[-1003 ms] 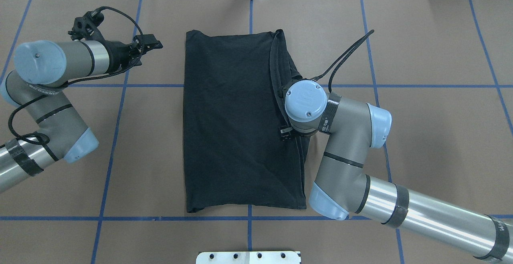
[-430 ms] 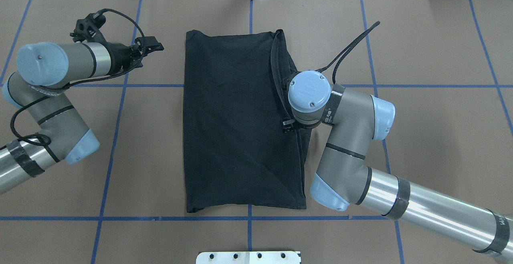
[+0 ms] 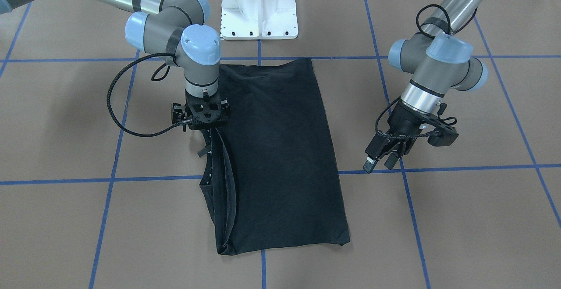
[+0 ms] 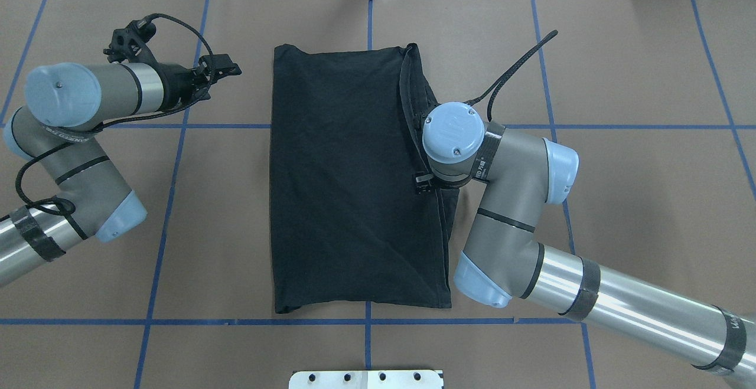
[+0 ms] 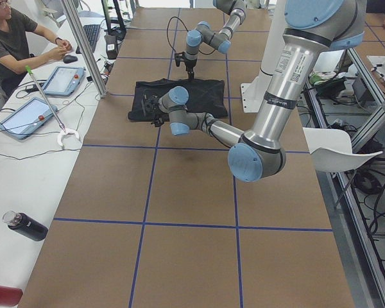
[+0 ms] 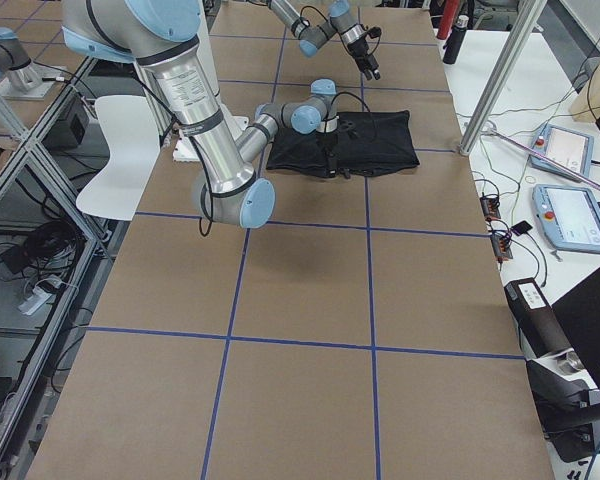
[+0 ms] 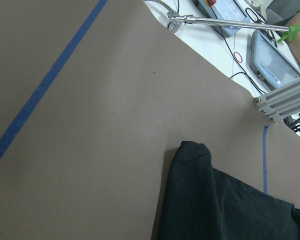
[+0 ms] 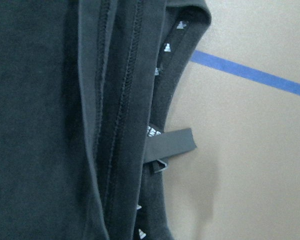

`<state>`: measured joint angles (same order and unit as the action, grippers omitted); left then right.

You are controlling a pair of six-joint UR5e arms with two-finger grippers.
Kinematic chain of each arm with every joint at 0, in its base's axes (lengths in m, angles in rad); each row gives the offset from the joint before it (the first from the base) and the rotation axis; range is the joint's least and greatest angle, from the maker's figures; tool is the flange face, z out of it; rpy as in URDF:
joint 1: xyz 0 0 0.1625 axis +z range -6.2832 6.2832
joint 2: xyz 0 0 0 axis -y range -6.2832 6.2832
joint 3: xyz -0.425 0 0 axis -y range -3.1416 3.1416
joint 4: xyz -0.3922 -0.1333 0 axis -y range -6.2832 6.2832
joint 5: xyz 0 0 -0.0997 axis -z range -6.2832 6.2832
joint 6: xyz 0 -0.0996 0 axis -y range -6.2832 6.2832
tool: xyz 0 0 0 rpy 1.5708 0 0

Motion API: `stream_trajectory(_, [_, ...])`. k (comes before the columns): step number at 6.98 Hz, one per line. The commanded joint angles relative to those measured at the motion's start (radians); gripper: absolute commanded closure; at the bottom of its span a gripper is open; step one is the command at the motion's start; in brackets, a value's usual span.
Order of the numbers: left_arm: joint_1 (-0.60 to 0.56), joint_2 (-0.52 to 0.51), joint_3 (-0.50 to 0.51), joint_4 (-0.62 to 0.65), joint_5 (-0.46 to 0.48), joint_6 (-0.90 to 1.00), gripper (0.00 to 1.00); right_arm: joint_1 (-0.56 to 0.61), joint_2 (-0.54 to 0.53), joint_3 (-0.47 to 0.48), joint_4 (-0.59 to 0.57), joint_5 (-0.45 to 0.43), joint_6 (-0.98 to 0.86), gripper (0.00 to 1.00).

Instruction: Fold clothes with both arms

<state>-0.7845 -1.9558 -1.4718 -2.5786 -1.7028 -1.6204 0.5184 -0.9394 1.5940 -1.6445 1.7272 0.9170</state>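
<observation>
Black T-shirt: we are finding it flat in the middle of the brown counter, between the left arm and the right arm. It is narrowed into one long rectangle running near to far, and its chest graphic is not showing.
Done so far: we are judging the lengthwise folds finished. No sleeve is sticking out, and the stitched hems and collar tape are stacking in layers along the right edge.
Right end effector: it is pointing straight down onto that layered right edge, around mid-length. The wrist is hiding the fingers from above, but they are not pinching cloth.
Left end effector: it is hovering with its fingers spread and holding nothing. It is over bare counter, left of the shirt's far left corner and apart from the cloth.
Untidy spot: the right edge is bowing outward instead of lying straight, so we are thinking it may want smoothing.
Left to do: we are expecting at least one crosswise fold, one short end carried over the other. That is probably calling for an end effector at each corner of the same end.
Progress: we are placing the task somewhat past halfway.
</observation>
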Motion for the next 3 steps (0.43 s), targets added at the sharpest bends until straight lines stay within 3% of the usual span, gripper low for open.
stream_trajectory(1, [-0.001,0.0,-0.004,0.0,-0.001,-0.001,0.0,0.0,0.036,-0.041,0.0,0.0,-0.004,0.0])
stream_trajectory(3, [0.001,0.0,-0.002,0.0,0.0,-0.001,0.0,0.015,0.037,-0.054,0.002,0.0,-0.03,0.0])
